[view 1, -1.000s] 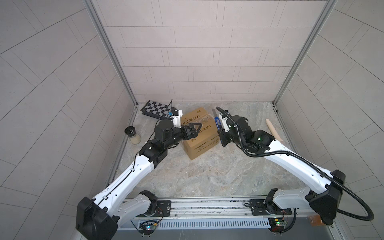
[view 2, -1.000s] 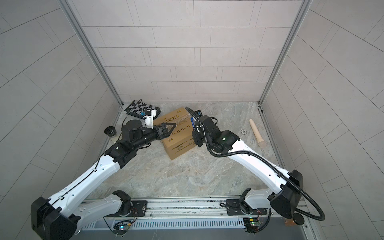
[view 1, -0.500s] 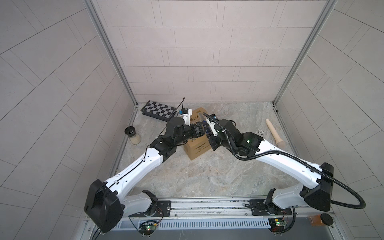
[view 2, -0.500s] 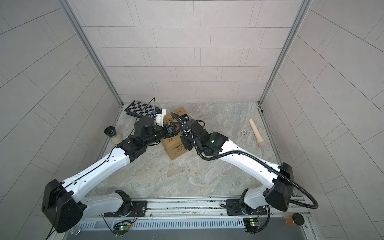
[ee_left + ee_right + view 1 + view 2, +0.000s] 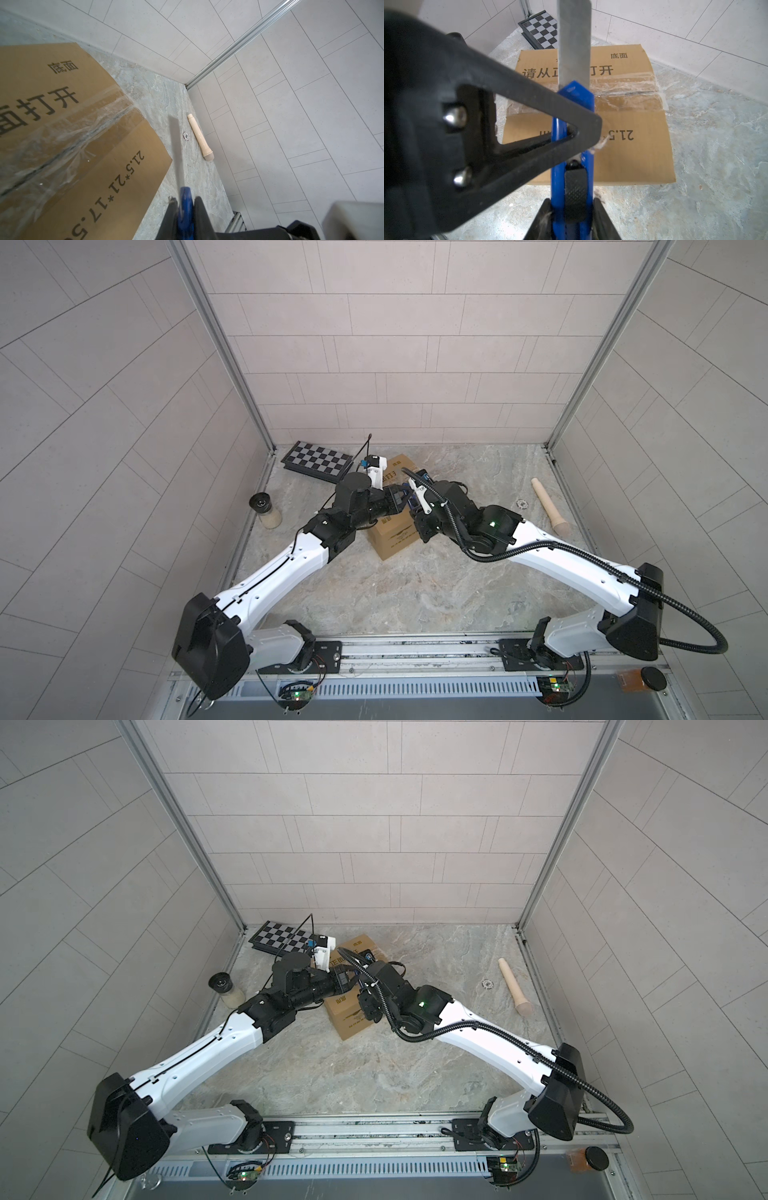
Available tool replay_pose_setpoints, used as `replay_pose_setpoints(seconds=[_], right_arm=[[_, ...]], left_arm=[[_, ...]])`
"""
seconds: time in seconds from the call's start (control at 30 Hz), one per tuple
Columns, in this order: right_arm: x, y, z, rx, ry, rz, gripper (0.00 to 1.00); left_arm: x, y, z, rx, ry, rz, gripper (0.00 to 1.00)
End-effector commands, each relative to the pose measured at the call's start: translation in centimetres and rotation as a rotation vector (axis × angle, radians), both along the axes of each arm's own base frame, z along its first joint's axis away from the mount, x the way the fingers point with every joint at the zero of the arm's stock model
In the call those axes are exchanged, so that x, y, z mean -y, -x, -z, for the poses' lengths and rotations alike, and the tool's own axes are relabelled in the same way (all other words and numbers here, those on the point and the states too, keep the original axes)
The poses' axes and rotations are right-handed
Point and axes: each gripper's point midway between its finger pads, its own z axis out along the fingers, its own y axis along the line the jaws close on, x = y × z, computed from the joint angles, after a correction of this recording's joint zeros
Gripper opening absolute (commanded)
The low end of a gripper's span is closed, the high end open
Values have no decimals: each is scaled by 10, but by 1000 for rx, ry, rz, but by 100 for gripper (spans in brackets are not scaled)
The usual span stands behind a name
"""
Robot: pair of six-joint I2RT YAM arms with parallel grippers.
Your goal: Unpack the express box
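Grey tiled walls (image 5: 374, 344), marbled stone floor (image 5: 415, 593), base rail (image 5: 415, 651) at 6 o'clock. The express box (image 5: 392, 537) (image 5: 349, 1019) stands on the floor just toward 12 o'clock from floor centre, with one vertical corner facing 6 o'clock. Its top is near square with no clear long axis. The wrinkled clear tape seam (image 5: 623, 91) runs roughly 8 to 2 o'clock, and the face printed "底面" is up. The checkered case (image 5: 318, 460) lies at 11 o'clock, just behind the box. A black-lidded jar (image 5: 266, 511) stands at 9–10 by the left wall. A wooden pestle (image 5: 548, 506) lies at 2–3 near the right wall, a small round disc (image 5: 520, 502) beside it. Both wrists crowd over the box and hide most of its top in both top views. The right gripper (image 5: 572, 207) is clamped on the handle of a blue utility knife (image 5: 576, 99). The left gripper (image 5: 185, 199) is pinched on the same knife further up. The blade (image 5: 574, 41) is out and pointing toward 11 over the seam; blade contact with the box can't be told.
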Motion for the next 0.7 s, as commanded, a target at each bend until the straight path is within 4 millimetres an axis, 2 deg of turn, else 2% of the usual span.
replay_pose_setpoints(seconds=[0.0, 0.07, 0.13, 0.2, 0.27, 0.37, 0.5, 0.67], right_arm=[[-2, 3, -15, 27, -53, -2, 26], [3, 6, -25, 39, -92, -2, 47], [10, 10, -36, 48, -153, -6, 57], [20, 13, -49, 63, -233, -10, 62], [27, 17, -61, 78, -342, -31, 65], [28, 25, -79, 92, -541, -114, 66], [13, 40, -100, 111, -740, -256, 65], [-2, 44, -108, 93, -868, -330, 65]], left_arm=[[2, -2, -11, 27, 12, -9, 0], [0, -2, -14, 45, 10, -9, 0], [1, 0, -22, 83, 37, 5, 0], [2, 5, -33, 129, 84, 32, 0], [3, 10, -47, 182, 133, 61, 0], [2, 22, -69, 279, 214, 115, 0], [-5, 34, -89, 363, 322, 153, 0], [-15, 46, -111, 441, 472, 183, 0]])
